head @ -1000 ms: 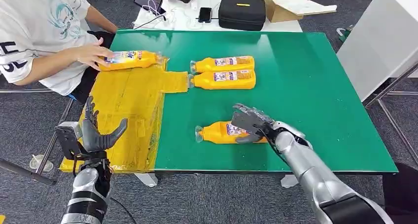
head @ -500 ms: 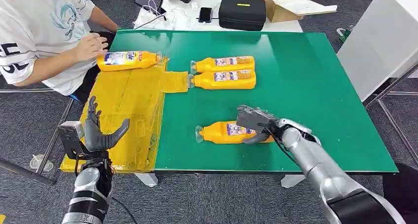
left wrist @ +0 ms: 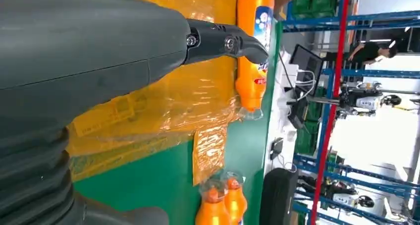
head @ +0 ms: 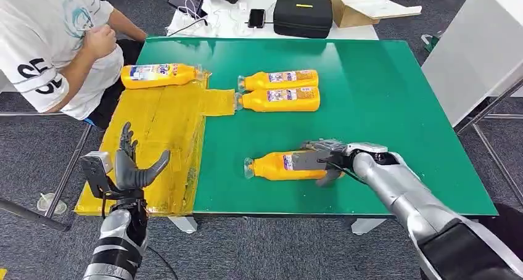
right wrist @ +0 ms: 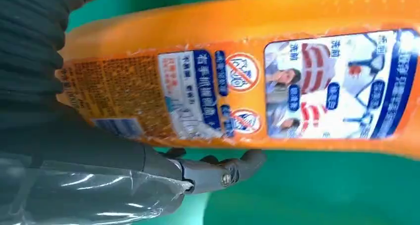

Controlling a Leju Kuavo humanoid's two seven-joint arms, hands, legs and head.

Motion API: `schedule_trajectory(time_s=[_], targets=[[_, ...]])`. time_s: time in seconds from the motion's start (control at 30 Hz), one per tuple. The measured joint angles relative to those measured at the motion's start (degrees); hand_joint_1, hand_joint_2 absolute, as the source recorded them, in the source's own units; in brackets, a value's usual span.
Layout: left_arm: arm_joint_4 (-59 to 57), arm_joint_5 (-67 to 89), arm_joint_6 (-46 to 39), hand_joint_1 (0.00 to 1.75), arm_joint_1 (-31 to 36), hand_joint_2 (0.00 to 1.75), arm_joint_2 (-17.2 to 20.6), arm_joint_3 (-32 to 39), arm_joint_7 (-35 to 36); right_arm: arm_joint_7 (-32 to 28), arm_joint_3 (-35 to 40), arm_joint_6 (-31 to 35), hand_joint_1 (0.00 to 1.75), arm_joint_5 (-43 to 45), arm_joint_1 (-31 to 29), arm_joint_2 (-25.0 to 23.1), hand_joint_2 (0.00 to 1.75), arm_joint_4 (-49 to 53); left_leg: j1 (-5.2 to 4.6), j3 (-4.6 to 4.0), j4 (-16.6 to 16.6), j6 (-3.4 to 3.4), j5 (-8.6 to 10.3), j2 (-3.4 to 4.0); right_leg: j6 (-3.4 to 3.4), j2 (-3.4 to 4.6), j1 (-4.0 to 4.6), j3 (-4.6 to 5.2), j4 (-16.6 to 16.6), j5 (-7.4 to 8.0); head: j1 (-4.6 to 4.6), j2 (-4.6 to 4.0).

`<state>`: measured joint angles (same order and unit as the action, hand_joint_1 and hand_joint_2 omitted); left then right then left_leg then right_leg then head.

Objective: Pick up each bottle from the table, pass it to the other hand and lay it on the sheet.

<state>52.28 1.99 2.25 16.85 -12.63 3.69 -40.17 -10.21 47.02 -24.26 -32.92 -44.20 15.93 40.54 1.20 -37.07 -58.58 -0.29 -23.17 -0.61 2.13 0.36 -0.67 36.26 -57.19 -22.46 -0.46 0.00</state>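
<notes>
Bottle count: four orange bottles in the head view, all lying on their sides.

Bottle 1, the near bottle (head: pixel 280 166), lies on the green bench (head: pixel 382 95) toward the front edge, cap pointing toward the yellow sheet (head: pixel 160 126). The right robot hand (head: pixel 321 160) is on its base end: fingers over the top of the body, thumb below at the front side. The right wrist view shows the label (right wrist: pixel 277 88) close up with one dark fingertip (right wrist: pixel 247 161) beneath the body, against the bench. The bottle lies on the bench surface; the grip is still open.

Bottles 2 and 3, the paired bottles (head: pixel 280 90), lie side by side mid-bench, touching along their lengths, caps toward the sheet. The nearer one's cap meets the small sheet flap.

Bottle 4, the far bottle (head: pixel 159 75), rests on the far edge of the sheet, cap pointing right. Also seen in the left wrist view (left wrist: pixel 253 46).

Sheet: one, crinkled, covering the left side of the bench.

The left robot hand (head: pixel 131 169) is raised off the front-left corner of the bench, fingers spread, holding nothing.

One person (head: pixel 55 39) is seated at the far left, hand drawn in to the chest, apart from the far bottle.

Behind the bench: one black case (head: pixel 302 15), one cardboard box (head: pixel 358 5).
</notes>
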Motion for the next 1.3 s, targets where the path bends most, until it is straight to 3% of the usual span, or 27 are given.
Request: schedule_trajectory(time_s=[0.23,0.27,0.3,0.33,0.9,0.97,1.03,1.1,1.2,1.3], targets=[[-1.81,-0.81,0.7,0.0,0.7,1.75,-0.59,0.0,0.0,1.11,5.88,2.1,0.0,0.07,-1.69,-0.66,1.75,-2.36,-0.01,0.01,0.0,0.0,0.0,0.0,0.0,0.0,-0.01,-0.01,0.0,0.0,0.0,0.0],[-2.03,-0.81,0.7,0.0,0.77,1.75,-0.61,0.0,0.0,1.11,6.38,2.31,1.27,0.07,-1.86,-0.81,1.75,-2.69,-0.01,0.01,0.0,0.0,0.0,0.0,0.0,0.0,-0.01,-0.01,0.0,0.0,-0.02,0.0],[-2.18,-0.81,0.7,0.0,0.8,1.75,-0.63,0.0,0.0,1.14,6.79,2.75,1.59,0.04,-1.99,-0.96,1.75,-2.97,0.0,0.02,0.0,0.0,0.0,0.0,0.0,0.0,0.0,-0.01,0.0,0.0,-0.02,0.0],[-2.32,-0.81,0.72,0.0,0.84,1.75,-0.63,0.0,0.0,1.29,7.3,3.39,1.73,-0.02,-2.1,-1.18,1.75,-3.34,0.0,0.02,0.0,0.0,0.0,0.0,0.0,0.0,0.0,-0.02,0.0,0.0,-0.02,0.0],[-3.56,-1.46,1.64,0.0,0.93,1.75,-0.94,0.07,0.0,2.84,9.15,15.02,1.75,0.9,-1.04,-3.39,1.75,-7.06,0.01,0.18,0.0,0.0,0.01,0.06,-0.04,0.02,0.01,-0.1,0.01,0.09,-0.02,0.0],[-3.24,-1.84,2.3,0.0,0.54,1.75,-1.03,0.09,0.11,3.54,7.73,19.84,1.75,2.04,0.44,-3.32,1.75,-6.18,0.01,0.17,0.0,0.0,0.01,0.05,-0.04,0.01,0.02,-0.11,0.01,0.09,-0.02,0.0],[-1.71,-2.48,3.51,0.0,-0.62,1.75,-1.25,0.09,1.02,3.89,4.14,28.94,1.75,2.3,4.03,-3.45,1.75,-3.25,0.02,0.06,0.0,0.01,0.01,-0.04,-0.01,-0.02,0.02,-0.1,0.0,0.07,-0.02,0.0],[0.99,-4.36,5.43,0.0,-2.45,1.75,-1.49,0.07,2.9,3.17,-2.28,40.95,1.75,-0.36,9.36,-4.74,1.75,2.34,0.03,0.01,0.01,0.0,-0.01,-0.06,0.03,-0.01,0.04,-0.07,-0.01,0.02,0.0,0.0],[5.74,-7.6,8.89,0.0,-5.3,1.75,-2.18,-0.67,5.81,-1.08,-13.58,53.47,1.75,-4.67,17.35,-8.91,1.75,13.24,0.04,-0.07,0.01,-0.03,-0.09,-0.01,0.0,0.01,0.05,0.09,-0.01,-0.03,-0.02,0.0],[9.08,-9.07,9.77,0.0,-6.88,1.75,-2.67,-2.14,6.95,-3.54,-21.08,56.61,1.75,-5.64,22.23,-12.33,1.75,20.64,0.06,-0.15,0.03,-0.03,-0.1,-0.3,-0.02,-0.16,0.05,0.12,-0.01,-0.2,-0.07,0.0]])
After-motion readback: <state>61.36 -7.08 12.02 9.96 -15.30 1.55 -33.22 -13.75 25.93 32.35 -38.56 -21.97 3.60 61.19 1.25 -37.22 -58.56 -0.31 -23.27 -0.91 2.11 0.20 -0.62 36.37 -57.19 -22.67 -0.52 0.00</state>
